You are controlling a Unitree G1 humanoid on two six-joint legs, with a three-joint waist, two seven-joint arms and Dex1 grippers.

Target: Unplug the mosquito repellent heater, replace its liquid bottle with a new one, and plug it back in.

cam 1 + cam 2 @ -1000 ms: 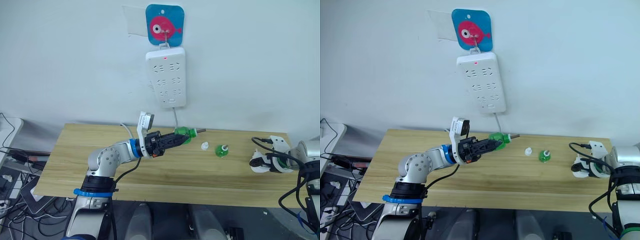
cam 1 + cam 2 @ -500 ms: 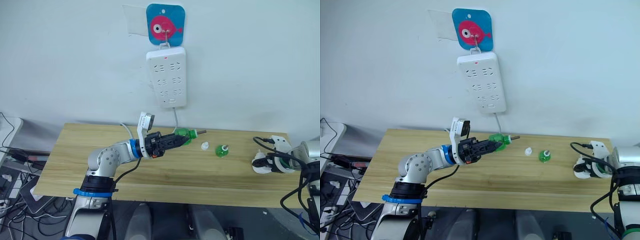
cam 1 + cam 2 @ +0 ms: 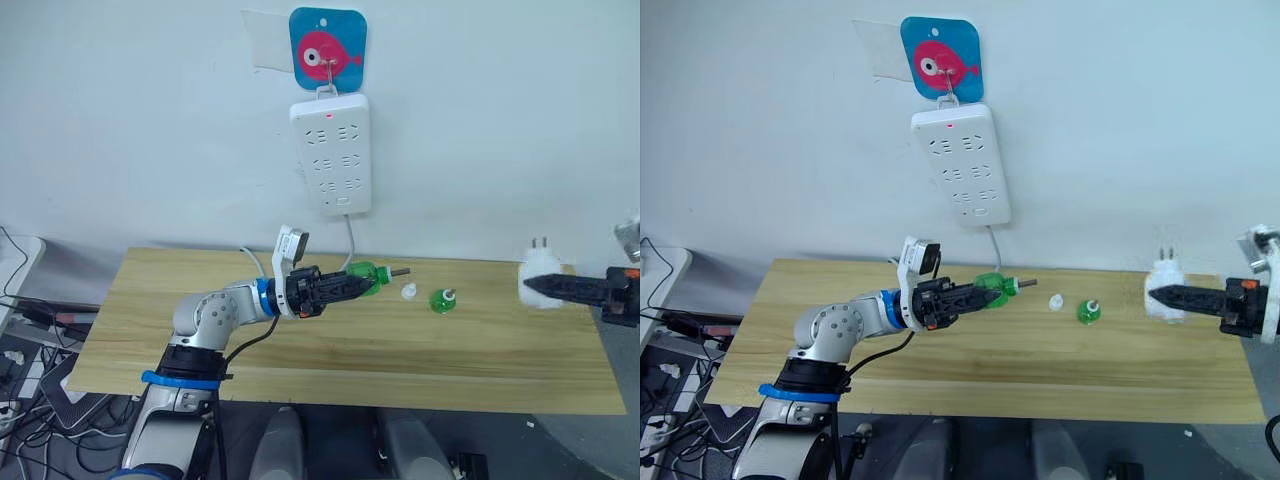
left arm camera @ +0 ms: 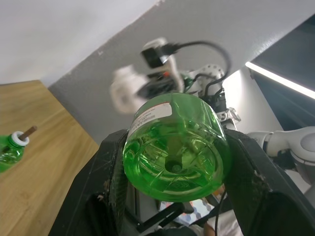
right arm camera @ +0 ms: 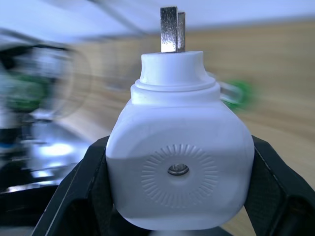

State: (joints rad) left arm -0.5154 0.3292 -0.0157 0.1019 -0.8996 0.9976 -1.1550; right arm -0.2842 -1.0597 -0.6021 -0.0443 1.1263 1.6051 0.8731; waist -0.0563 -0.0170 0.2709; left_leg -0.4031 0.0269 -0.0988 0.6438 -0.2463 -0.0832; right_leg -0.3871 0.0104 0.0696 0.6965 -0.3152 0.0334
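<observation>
Right eye view: right claw (image 3: 1162, 293) pinching mosquito repellent heater (image 3: 1163, 283) aloft, prongs up, over desk (image 3: 970, 360) end; left claw (image 3: 975, 292) pinching green bottle (image 3: 994, 287); align wick with heater's underside before joining.

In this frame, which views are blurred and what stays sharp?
Right wrist view: the mosquito repellent heater in the right hand is sharp, the background smeared. Left wrist view: the green bottle in the left hand is crisp; the white shape behind it is blurred. Both eye views look sharp.
</observation>
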